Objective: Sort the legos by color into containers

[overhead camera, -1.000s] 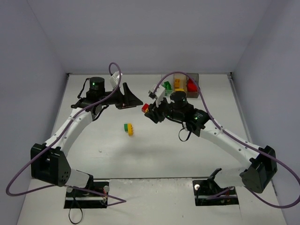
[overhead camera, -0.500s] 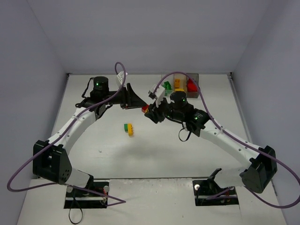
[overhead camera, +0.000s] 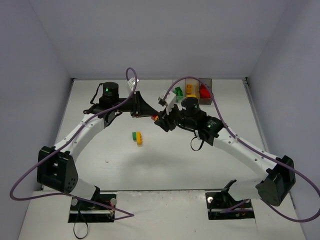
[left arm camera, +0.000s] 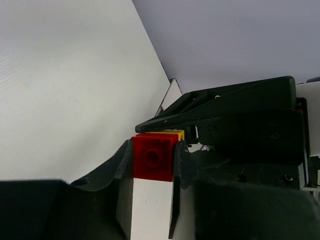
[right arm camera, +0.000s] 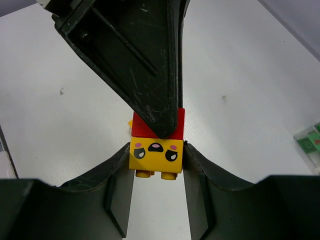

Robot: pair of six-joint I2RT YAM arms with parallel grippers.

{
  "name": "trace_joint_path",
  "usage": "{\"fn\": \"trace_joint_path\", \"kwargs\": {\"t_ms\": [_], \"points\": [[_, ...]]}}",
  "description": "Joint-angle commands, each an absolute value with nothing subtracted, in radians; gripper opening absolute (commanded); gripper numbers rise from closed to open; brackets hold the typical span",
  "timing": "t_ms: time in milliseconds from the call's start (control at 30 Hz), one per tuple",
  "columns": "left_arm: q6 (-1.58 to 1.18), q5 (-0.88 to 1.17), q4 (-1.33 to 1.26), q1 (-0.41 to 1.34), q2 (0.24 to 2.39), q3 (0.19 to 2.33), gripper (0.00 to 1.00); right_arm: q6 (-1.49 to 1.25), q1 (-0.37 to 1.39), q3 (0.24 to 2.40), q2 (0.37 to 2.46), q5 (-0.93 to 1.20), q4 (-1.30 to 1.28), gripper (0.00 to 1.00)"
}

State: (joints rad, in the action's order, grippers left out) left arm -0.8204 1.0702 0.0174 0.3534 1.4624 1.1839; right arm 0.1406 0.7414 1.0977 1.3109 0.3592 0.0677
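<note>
Pale lavender walls enclose a white table (overhead camera: 100,165), and both arms reach in to meet above its far middle.

On the left, the left gripper (left arm camera: 152,150) is clamped narrow on a red brick (left arm camera: 152,161), its fingers pressing the brick's two side faces. On the table nearer the bases lies a green-and-yellow clump (overhead camera: 137,137), loose and well apart from both grippers.

At the centre, the red brick is joined to a yellow brick (right arm camera: 155,154) with a printed face, and the pair is held off the table. The right gripper (right arm camera: 156,162) pinches the yellow brick by its sides, so each gripper holds one half of the same stack, tips nearly touching.

The step in hand looks to be splitting this pair. It would go best with both grips kept firm and one wrist tilting to peel the studs open from one edge, since a straight pull risks a sudden release and a flung brick. Staying over the table guards against a drop.

Far right at the back, the containers (overhead camera: 208,81) already show green, yellow and red pieces in separate compartments; red belongs in the rightmost, yellow in the middle.
</note>
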Motion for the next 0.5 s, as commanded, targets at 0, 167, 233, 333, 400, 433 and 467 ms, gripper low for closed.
{"fn": "trace_joint_path", "kwargs": {"t_ms": [0, 167, 233, 333, 400, 433, 467], "points": [[-0.808, 1.100, -0.048, 0.353, 1.447, 1.232, 0.05, 0.156, 0.749, 1.144, 1.296, 0.359, 0.146, 0.08], [-0.810, 1.106, -0.049, 0.324, 1.445, 1.239, 0.00, 0.170, 0.746, 1.103, 1.293, 0.333, 0.147, 0.07], [-0.813, 1.114, -0.049, 0.299, 1.443, 1.243, 0.00, 0.173, 0.744, 1.085, 1.284, 0.319, 0.150, 0.07], [-0.818, 1.129, -0.038, 0.247, 1.439, 1.258, 0.00, 0.178, 0.739, 1.048, 1.273, 0.293, 0.152, 0.06], [-0.815, 1.135, -0.032, 0.216, 1.436, 1.276, 0.00, 0.179, 0.733, 1.028, 1.264, 0.276, 0.152, 0.06], [-0.815, 1.137, -0.029, 0.209, 1.434, 1.281, 0.00, 0.176, 0.730, 1.023, 1.262, 0.273, 0.155, 0.05], [-0.815, 1.137, -0.028, 0.201, 1.434, 1.285, 0.00, 0.175, 0.724, 1.019, 1.262, 0.273, 0.158, 0.05]]}}
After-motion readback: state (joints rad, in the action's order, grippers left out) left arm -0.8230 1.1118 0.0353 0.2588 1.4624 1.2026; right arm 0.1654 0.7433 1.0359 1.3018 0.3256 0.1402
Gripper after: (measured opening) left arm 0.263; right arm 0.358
